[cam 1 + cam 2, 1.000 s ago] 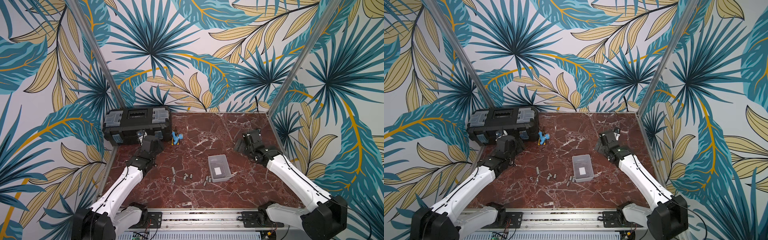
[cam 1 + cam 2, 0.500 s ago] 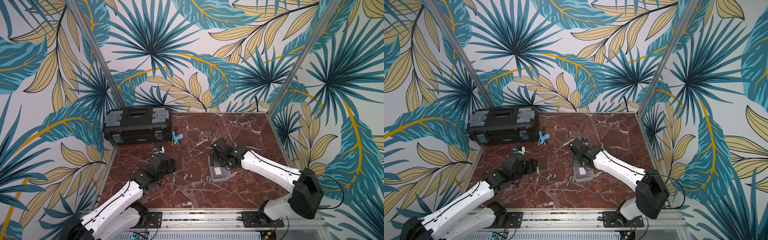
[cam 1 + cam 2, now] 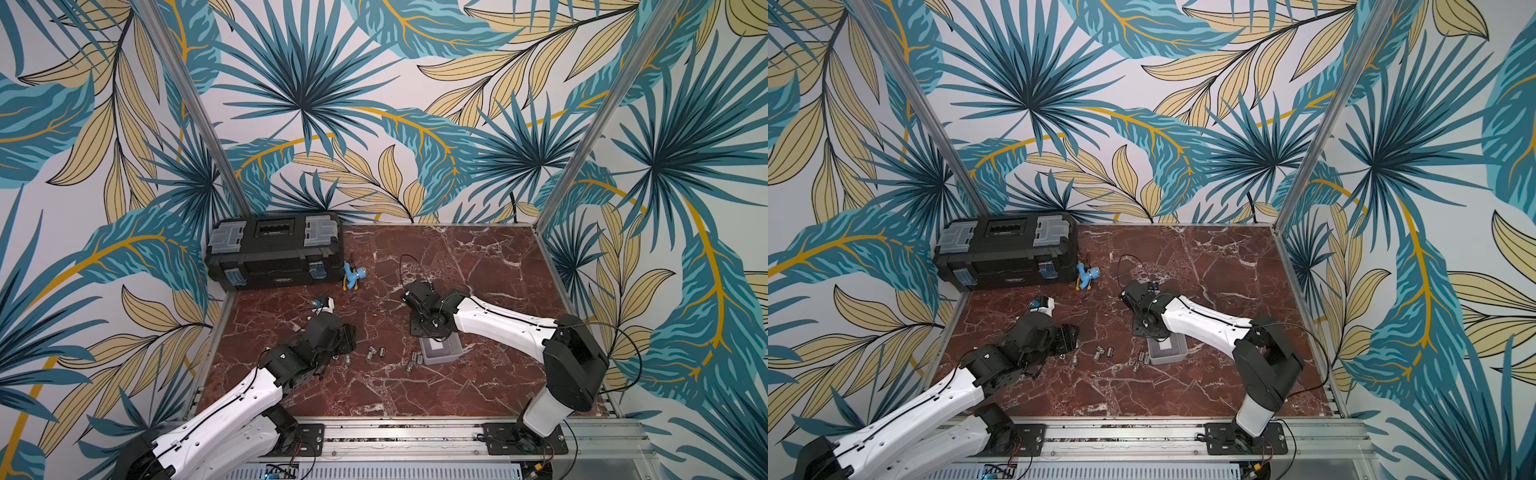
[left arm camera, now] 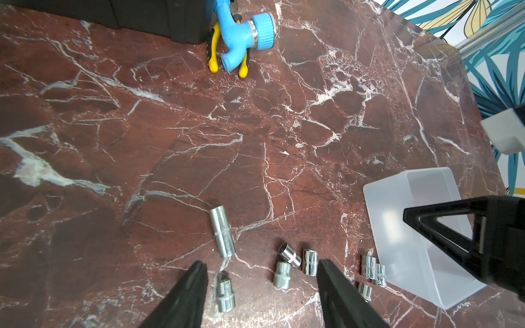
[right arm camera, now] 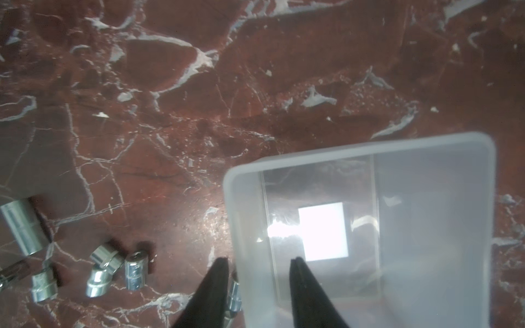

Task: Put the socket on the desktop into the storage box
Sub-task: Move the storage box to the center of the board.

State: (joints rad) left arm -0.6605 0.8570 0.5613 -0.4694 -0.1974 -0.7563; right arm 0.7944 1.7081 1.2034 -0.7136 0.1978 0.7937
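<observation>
One long socket (image 4: 223,233) lies flat, pointing toward the toolbox (image 4: 113,12).

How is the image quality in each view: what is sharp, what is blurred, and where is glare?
Right wrist view: hazy and soft overall; the white label inside the storage box is blown out by glare. Left wrist view: sharp, the sockets show crisp highlights. Both top views: evenly lit, but the sockets look tiny.
</observation>
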